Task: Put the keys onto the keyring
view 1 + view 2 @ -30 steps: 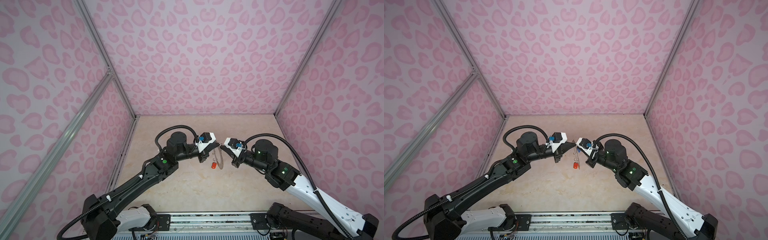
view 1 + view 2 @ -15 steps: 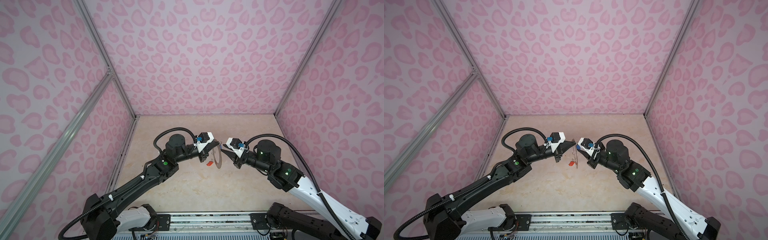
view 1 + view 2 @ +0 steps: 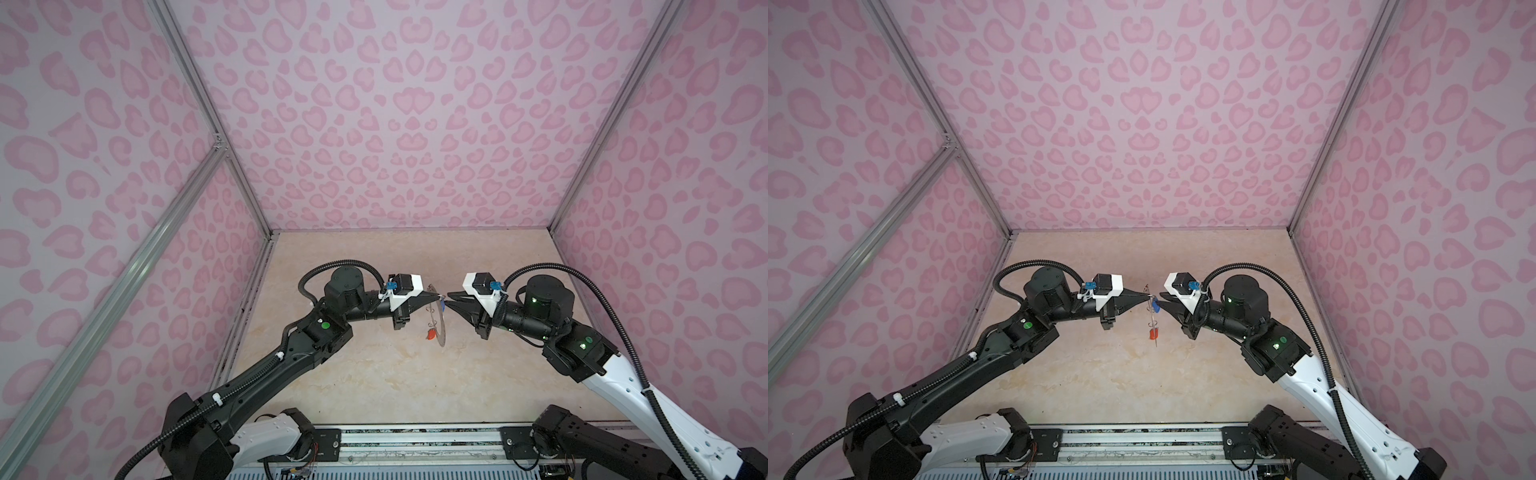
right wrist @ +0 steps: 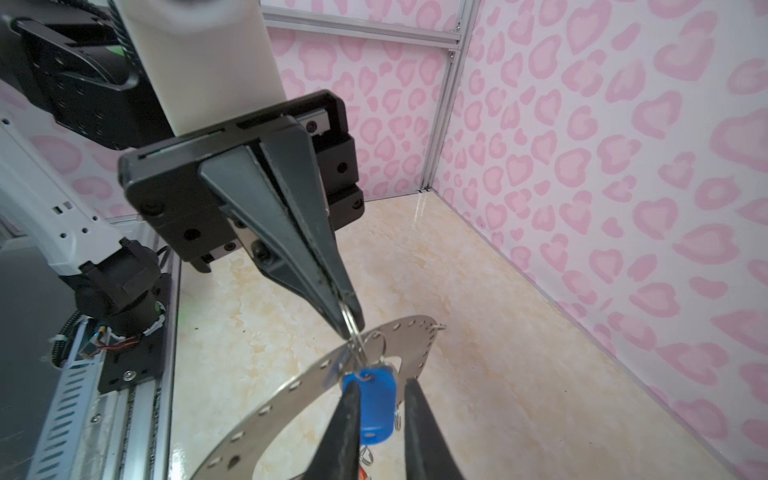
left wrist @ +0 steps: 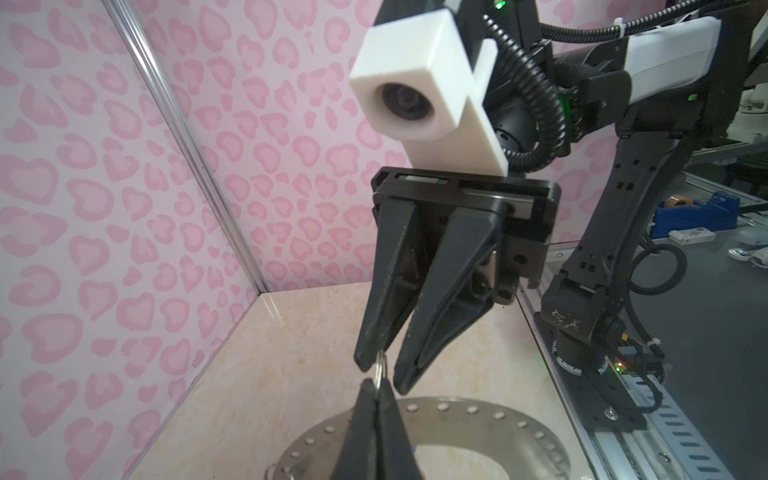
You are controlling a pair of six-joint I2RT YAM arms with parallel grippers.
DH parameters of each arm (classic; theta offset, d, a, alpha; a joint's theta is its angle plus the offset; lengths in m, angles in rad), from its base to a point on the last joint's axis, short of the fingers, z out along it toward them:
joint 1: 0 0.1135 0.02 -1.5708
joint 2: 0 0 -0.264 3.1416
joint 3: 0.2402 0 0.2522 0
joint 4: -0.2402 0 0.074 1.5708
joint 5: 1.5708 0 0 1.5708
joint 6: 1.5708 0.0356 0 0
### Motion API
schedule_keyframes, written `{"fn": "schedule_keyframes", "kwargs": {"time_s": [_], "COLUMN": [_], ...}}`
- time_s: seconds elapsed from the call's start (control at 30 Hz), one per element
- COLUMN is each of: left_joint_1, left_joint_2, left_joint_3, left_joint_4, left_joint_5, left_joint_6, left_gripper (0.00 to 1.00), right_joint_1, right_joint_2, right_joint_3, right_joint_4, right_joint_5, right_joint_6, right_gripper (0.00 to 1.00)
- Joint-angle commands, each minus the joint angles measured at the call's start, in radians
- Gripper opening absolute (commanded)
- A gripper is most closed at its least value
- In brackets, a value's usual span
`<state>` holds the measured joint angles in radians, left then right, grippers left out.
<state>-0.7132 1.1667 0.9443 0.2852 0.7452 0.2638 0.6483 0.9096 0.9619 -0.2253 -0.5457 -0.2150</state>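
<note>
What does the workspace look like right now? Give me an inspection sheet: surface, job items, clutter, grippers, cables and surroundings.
Surface: beige marbled tabletop, no marks or spills seen.
Job's things: flat grey metal ring-shaped disc hangs in the air from a thin wire loop; blue oval plastic tag dangles near its top, red oval plastic tag lower down; key blades too small to tell.
Clutter: nothing seen.
Grippers: left gripper shut on the wire loop; right gripper open, its fingers either side of the blue tag.
Cables: black corrugated hoses arch over both wrists, apart from the disc.
Surroundings: pink heart-patterned walls on aluminium posts.
</note>
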Motion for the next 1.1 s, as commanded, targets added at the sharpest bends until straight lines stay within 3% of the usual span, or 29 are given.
{"fn": "schedule_keyframes", "kwargs": {"time_s": [0.0, 0.33, 0.57, 0.93, 1.07], "left_joint_1": [0.004, 0.011, 0.014, 0.014, 0.014], "left_joint_2": [-0.016, -0.019, -0.016, -0.013, -0.01], "left_joint_3": [-0.001, 0.004, 0.01, 0.016, 0.02], "left_joint_4": [0.032, 0.007, -0.001, -0.026, -0.038], "left_joint_5": [0.056, 0.061, 0.059, 0.063, 0.065], "left_joint_6": [0.024, 0.042, 0.043, 0.055, 0.062], "left_gripper": [0.03, 0.03, 0.03, 0.03, 0.03], "right_joint_1": [-0.001, -0.013, -0.023, -0.029, -0.028], "right_joint_2": [0.0, 0.012, 0.003, 0.001, 0.005], "right_joint_3": [-0.001, -0.016, -0.022, -0.05, -0.05], "right_joint_4": [0.047, 0.092, 0.09, 0.161, 0.163], "right_joint_5": [-0.06, -0.152, -0.154, -0.181, -0.189], "right_joint_6": [0.04, 0.081, 0.071, 0.103, 0.101], "right_gripper": [0.21, 0.2, 0.2, 0.14, 0.05]}}
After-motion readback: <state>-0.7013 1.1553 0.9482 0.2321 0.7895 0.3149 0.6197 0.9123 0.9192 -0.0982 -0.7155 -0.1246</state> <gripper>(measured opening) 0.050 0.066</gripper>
